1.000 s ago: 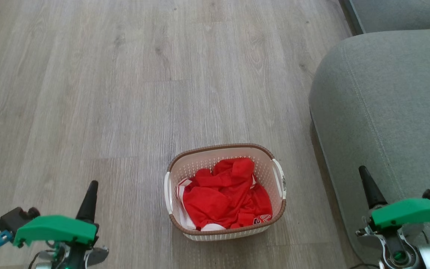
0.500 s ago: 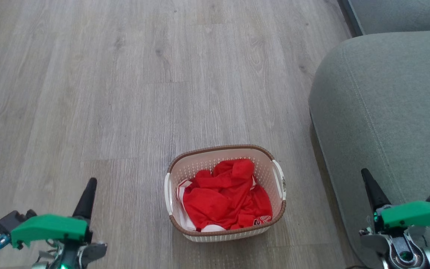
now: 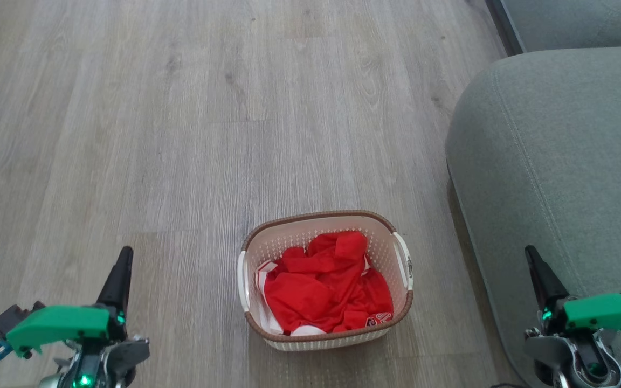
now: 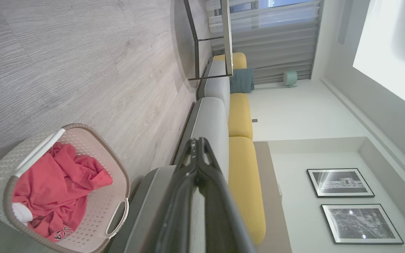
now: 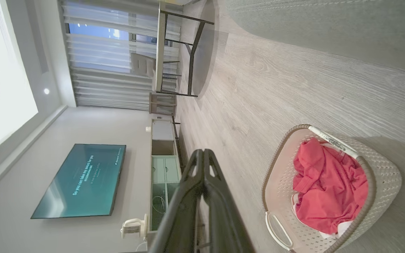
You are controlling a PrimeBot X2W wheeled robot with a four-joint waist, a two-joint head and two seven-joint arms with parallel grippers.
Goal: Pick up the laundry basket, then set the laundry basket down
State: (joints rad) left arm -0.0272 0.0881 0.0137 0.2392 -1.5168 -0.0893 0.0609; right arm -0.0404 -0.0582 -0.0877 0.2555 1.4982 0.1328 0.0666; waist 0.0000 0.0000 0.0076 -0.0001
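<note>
The laundry basket (image 3: 397, 223) stands on the wooden floor between my two arms; it is cream with a brown rim and white side handles. It holds crumpled red clothing (image 3: 324, 283). My left gripper (image 3: 122, 258) is shut, low at the left and well apart from the basket. Over the sofa's edge at the right, my right gripper (image 3: 531, 256) is shut too and holds nothing. The left wrist view has the basket (image 4: 116, 168) at lower left, beside my closed left gripper (image 4: 197, 142). In the right wrist view, the basket (image 5: 385, 175) lies right of the shut right gripper (image 5: 202, 153).
A grey sofa (image 3: 558, 151) fills the right side, close to the basket's right handle. Open wooden floor (image 3: 181, 118) stretches ahead and to the left. A dark-framed table (image 5: 174, 52) and a wall TV (image 5: 83, 179) stand farther off in the room.
My right gripper has sunk slightly toward the head view's bottom edge, the left tip shifting a little left. The basket rests where it was.
</note>
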